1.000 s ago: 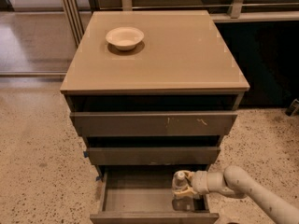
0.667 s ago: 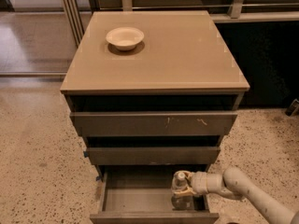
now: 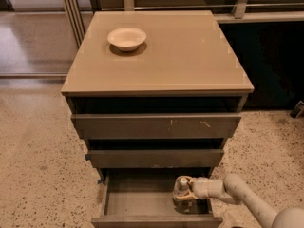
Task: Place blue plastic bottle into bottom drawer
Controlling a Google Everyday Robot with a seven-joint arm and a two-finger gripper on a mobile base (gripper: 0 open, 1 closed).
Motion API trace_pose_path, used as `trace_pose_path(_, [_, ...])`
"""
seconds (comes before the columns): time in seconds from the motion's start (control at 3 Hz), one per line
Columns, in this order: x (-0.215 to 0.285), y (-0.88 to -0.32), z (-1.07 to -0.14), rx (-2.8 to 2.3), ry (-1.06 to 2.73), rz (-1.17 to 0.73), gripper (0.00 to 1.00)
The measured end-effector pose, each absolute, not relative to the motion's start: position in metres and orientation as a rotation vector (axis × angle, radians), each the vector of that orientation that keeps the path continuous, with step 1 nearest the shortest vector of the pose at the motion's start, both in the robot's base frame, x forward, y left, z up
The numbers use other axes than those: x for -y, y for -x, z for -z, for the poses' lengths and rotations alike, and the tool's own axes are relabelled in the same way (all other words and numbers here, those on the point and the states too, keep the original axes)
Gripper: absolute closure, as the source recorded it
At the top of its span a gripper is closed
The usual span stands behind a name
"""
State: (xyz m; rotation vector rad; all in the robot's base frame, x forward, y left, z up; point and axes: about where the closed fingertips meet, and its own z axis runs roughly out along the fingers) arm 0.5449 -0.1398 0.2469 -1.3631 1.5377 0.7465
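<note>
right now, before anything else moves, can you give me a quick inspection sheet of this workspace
Surface: cabinet top, tan and flat, carrying only one item.
Job's things: blue plastic bottle stands upright inside the bottom drawer, at its right side; the drawer is pulled open.
Clutter: cream bowl on the rear left of the cabinet top.
Grippers: gripper reaches into the bottom drawer from the right, jaws closed around the bottle.
Cables: nothing seen.
Surroundings: top drawer and middle drawer sit further in than the bottom one; speckled floor around the cabinet; a small dark object on the floor at the far right, which cannot be identified.
</note>
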Motion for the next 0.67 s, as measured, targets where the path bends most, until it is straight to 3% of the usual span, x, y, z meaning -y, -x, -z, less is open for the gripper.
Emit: trace_pose_path(0.67, [0.141,-0.553,-0.208,-1.559,1.364,-0.778,1.00])
